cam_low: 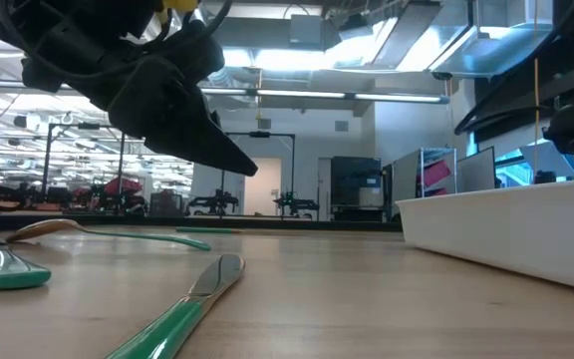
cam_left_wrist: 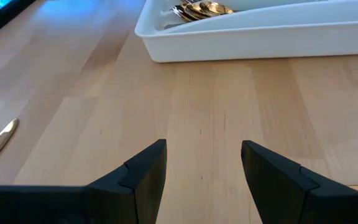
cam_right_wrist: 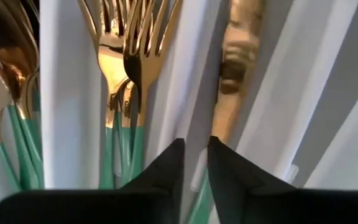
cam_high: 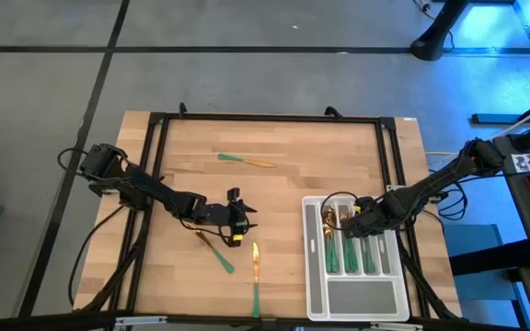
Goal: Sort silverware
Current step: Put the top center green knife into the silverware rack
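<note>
Over on the right side of the table, your right gripper (cam_high: 355, 221) sits low in the grey tray (cam_high: 357, 303), jaws only a narrow crack apart right above the divider between the forks (cam_right_wrist: 126, 56) and a gold knife (cam_right_wrist: 238, 62). Can't see anything pinched between them. Spoons (cam_right_wrist: 5, 74) lie in the next slot over, green handles all pointing the same way.

Your left gripper (cam_high: 237, 225) hangs just above the bare wood mid-table, jaws about half open, nothing in them. Loose silverware near it: a knife (cam_high: 256, 276) toward the near edge, a spoon (cam_high: 215, 250) just left of that, plus one piece (cam_high: 245, 161) lying alone toward the far side, well apart from the rest.
</note>
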